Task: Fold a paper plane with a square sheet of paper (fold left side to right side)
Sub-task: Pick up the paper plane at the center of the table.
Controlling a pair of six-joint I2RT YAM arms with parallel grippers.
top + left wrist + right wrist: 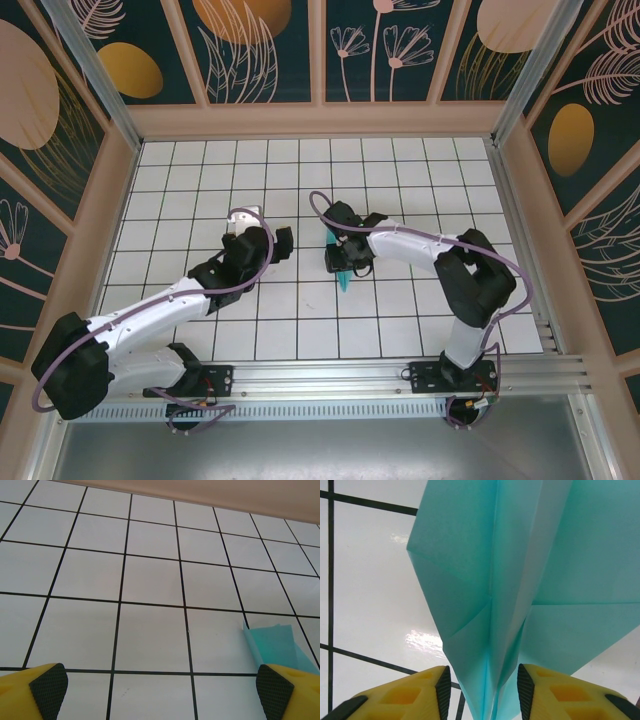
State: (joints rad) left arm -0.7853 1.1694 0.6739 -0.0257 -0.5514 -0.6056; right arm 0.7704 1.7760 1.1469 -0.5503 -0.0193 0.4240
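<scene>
White grid tiles cover the surface. Near its middle the paper plane (344, 281) lies under the right gripper (482, 695). Its folded central ridge runs between the two yellow fingers (427, 692), which flank it a little apart; whether their pads press it, I cannot tell. To the left, the left gripper (160, 692) hovers with fingers spread wide, clear of the paper.
</scene>
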